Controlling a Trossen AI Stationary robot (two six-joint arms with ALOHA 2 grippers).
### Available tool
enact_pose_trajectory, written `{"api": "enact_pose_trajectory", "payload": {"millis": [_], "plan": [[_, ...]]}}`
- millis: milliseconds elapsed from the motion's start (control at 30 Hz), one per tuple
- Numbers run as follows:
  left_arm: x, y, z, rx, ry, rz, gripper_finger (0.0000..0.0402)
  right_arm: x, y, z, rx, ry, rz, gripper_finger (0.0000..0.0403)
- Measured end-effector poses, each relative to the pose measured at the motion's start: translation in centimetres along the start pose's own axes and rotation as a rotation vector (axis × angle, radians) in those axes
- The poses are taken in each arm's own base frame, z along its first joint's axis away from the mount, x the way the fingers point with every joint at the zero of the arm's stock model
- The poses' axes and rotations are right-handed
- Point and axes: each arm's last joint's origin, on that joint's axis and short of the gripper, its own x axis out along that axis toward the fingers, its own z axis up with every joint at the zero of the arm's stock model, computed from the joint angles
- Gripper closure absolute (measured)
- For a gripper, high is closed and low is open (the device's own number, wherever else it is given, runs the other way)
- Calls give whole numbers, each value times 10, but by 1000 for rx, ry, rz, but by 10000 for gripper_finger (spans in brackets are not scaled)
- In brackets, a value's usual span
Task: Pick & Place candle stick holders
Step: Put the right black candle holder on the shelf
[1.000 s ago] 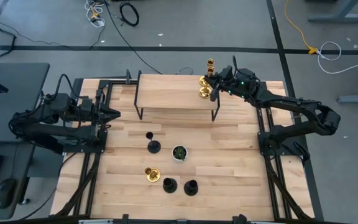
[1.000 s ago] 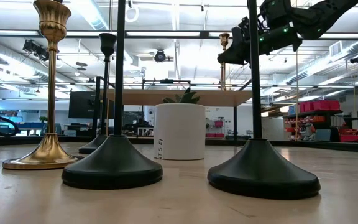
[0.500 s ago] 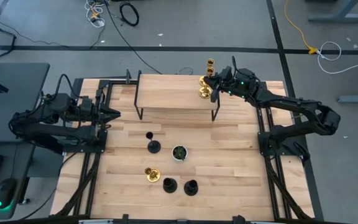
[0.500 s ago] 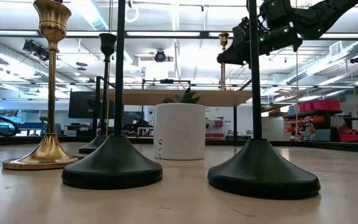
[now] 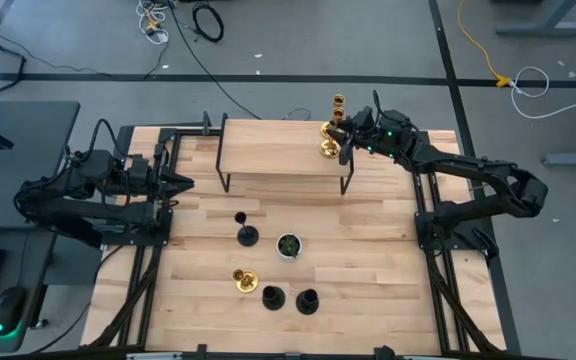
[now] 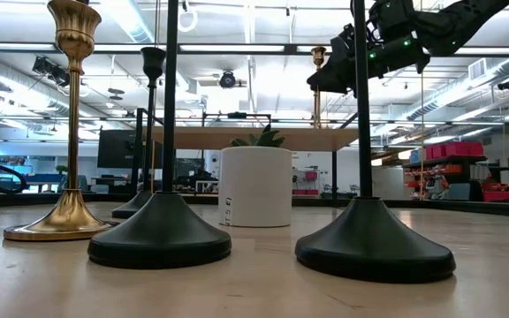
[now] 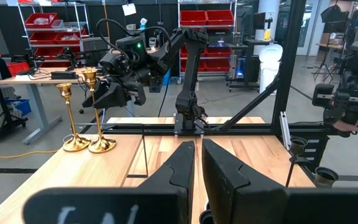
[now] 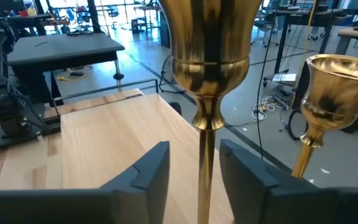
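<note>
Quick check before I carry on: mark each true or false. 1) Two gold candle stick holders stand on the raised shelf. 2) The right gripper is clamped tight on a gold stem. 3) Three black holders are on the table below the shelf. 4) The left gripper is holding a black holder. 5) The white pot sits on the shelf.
1) True: two gold holders stand at the right end of the raised shelf.
2) False: the right gripper has its fingers apart, with gaps on both sides of the stem.
3) True: three black holders stand there, with one more gold holder.
4) False: the left gripper is shut and holds nothing, waiting at the table's left edge.
5) False: the white pot sits on the table.
</note>
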Motion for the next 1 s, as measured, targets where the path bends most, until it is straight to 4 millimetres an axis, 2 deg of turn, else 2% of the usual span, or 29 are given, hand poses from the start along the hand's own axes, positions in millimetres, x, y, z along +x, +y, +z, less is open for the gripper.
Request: {"api": "enact_pose_trajectory", "payload": {"millis": [433,833,1000], "plan": [[0,0,0,-1,0,0,367,-3,0,0,-12,22,-10,178],[0,0,0,-1,0,0,367,-37,5,9,-21,109,-6,170],[0,0,0,-1,0,0,367,-53,21,14,-54,122,56,170]]}}
